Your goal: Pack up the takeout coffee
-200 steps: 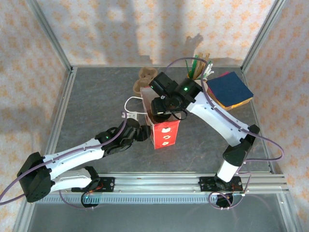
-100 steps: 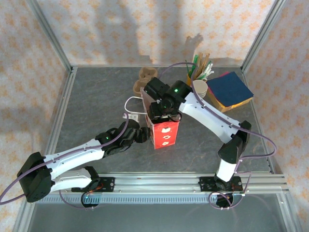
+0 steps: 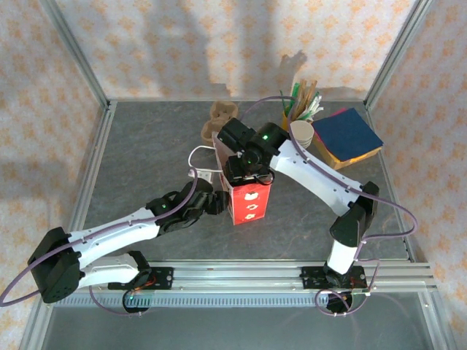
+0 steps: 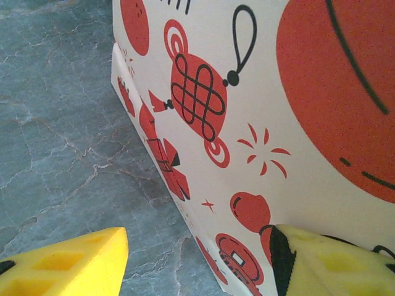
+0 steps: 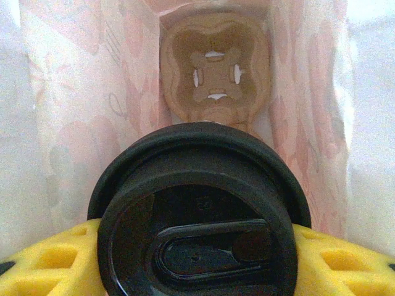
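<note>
**Overhead and wrist views.** The red bag (image 3: 249,198) stood upright on the bench (image 3: 146,146), mouth open. The right tool (image 3: 246,168) hung directly over that mouth, clenched on the takeout coffee (image 5: 197,209), with its yellow pads (image 5: 55,259) pressed to either side of the cup just under the black lid. In the right wrist view the coffee sat in the bag's upper part, between the pale inner walls. A brown pulp carrier (image 5: 215,68) lay well below it on the bag's floor.

The left tool (image 3: 217,205) hung well above the bench at the bag's left side, released. One yellow pad (image 4: 333,265) rested against the printed wall about halfway up the bag. The other pad (image 4: 68,265) stood clear of the bag, over bare bench.

**Around the bag.** A white cord handle (image 3: 192,157) looped out from its left rear. A brown lumpy object (image 3: 222,113) sat just behind it. A stack of white-rimmed cups (image 3: 301,133) and a holder of sticks and straws (image 3: 300,102) stood behind the bag to its right. Beyond them — further right of the bag — lay a pile of blue, yellow and pink napkins (image 3: 349,137).

**Hidden or unclear.** From overhead the right tool and wrist covered the bag's mouth, so the cup could not be made out there. In the right wrist view the lid concealed the cup's body — whether its base touched the carrier could not be told. The brown object behind the bag looked like more pulp carriers.
</note>
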Robot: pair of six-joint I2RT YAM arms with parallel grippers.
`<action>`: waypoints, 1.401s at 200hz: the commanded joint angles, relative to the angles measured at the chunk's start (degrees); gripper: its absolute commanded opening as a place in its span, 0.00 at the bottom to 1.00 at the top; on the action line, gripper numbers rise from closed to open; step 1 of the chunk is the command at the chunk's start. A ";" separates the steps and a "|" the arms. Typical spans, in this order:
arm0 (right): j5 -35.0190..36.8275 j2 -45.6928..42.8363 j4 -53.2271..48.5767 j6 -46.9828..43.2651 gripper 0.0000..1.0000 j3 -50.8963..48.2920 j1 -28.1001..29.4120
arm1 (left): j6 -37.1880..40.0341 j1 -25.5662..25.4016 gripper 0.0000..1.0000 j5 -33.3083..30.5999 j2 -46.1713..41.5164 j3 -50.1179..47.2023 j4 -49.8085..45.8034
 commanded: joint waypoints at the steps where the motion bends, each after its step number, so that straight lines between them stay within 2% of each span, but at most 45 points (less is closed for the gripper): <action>1: 0.14 -0.29 -0.87 0.01 0.50 -1.19 0.30 | 2.46 -0.21 0.65 -0.50 -1.02 1.37 -0.89; 110: -0.76 -0.24 -0.88 -0.66 0.49 -2.14 0.25 | 6.06 -0.33 0.65 -0.74 -1.32 0.27 0.39; 162: -1.29 -0.33 -0.84 -1.13 0.49 -2.31 0.26 | 7.87 -0.55 0.65 1.05 -2.74 -3.50 4.24; 212: -1.28 -0.03 -0.87 -2.25 0.48 -2.26 0.24 | 9.59 -0.66 0.65 1.97 -2.62 -2.31 4.32; 280: -1.22 -0.61 -0.86 -2.68 0.47 -2.78 0.30 | 11.57 -0.71 0.67 -4.76 -5.39 -0.47 -0.02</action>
